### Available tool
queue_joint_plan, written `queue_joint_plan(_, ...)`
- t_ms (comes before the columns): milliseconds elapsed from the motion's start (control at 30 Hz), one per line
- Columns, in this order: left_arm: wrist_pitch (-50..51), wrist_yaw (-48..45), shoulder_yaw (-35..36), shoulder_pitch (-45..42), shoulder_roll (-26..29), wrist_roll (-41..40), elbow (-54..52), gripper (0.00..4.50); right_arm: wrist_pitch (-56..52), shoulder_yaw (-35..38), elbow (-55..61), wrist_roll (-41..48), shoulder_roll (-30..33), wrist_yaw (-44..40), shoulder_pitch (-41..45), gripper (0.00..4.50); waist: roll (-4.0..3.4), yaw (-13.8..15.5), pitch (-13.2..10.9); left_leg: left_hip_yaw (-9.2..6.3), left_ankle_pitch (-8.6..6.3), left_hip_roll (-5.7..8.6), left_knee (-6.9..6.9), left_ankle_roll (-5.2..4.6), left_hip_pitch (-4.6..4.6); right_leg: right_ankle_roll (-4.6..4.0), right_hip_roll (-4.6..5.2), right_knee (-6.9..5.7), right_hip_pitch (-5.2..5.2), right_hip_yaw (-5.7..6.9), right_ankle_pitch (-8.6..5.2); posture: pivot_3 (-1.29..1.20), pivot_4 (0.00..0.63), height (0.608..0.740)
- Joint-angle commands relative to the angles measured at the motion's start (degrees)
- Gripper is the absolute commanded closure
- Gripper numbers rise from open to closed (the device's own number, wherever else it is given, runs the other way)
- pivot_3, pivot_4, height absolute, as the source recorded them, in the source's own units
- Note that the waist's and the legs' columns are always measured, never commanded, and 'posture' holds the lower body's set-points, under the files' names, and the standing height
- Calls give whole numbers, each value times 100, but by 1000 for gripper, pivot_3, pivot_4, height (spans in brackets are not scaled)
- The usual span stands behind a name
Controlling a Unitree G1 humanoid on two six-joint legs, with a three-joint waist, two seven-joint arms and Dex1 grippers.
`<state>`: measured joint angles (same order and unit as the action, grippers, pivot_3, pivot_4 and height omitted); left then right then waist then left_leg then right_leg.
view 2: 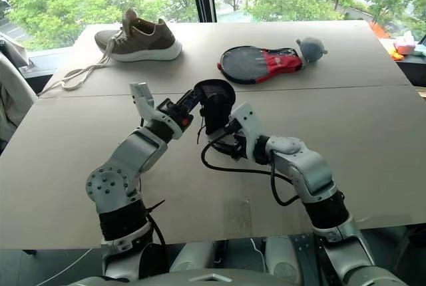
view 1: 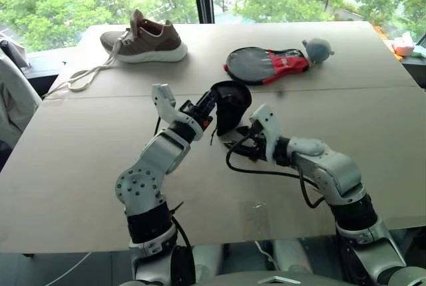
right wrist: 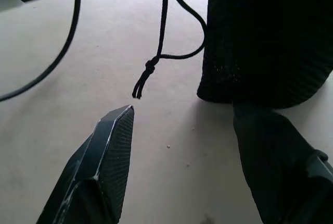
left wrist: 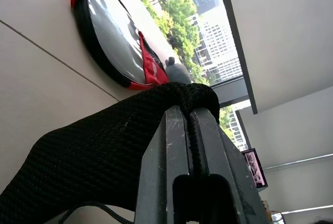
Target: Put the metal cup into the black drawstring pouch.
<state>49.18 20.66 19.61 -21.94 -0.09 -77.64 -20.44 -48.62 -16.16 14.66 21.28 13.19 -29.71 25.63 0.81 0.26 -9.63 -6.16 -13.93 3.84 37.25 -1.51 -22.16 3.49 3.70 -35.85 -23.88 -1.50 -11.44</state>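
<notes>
Black drawstring pouch (view 1: 229,103) in left end effector (view 1: 212,105)

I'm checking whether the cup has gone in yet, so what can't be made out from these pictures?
- Inside of the black drawstring pouch: hidden by its own fabric in the eye views, so a cup inside cannot be confirmed.
- Pouch mouth: in the left wrist view the left gripper, shut on the rim, covers it.
- Pouch top: cut off by the picture edge in the right wrist view, above the open right gripper.

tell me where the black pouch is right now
In the left eye view the black drawstring pouch hangs mid-table, pinched by the left claw, just beyond the right claw.
</notes>
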Motion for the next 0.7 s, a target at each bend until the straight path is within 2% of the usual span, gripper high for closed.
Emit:
queue_joint_plan(33, -182, 58, -110, -3, 38, -307, -59, 4500, 262, -107, 4, -68, -82, -87, 92, 1427, 0, 1, 0, 0, 0, -1, 0, 0, 1, 0, -1, 0, 0, 0, 0, 0, 150, 736)
queue_joint_plan(467, -399, 193, -336, 68, 372, -869, 5, 4500, 907, -357, -979, -456, -811, 9, 324, 1427, 1, -15, 1, 0, 0, -1, -1, 1, 2, -1, -2, 0, 0, -2, 0, 0, 150, 736)
queue_joint_plan(667, -471, 182, -442, 6, 530, -978, 115, 4500, 1262, -237, -1582, -586, -1222, 132, 496, 1427, 1, -46, 1, -1, 1, -1, -1, 2, 3, -1, -3, 0, 0, -3, 0, 0, 150, 736)
queue_joint_plan(700, -488, 174, -461, 5, 547, -980, 127, 4500, 1304, -226, -1640, -606, -1244, 122, 512, 1947, 1, -48, 1, -1, 1, -1, -2, 2, 3, -1, -3, 0, 0, -3, 0, 0, 150, 736)
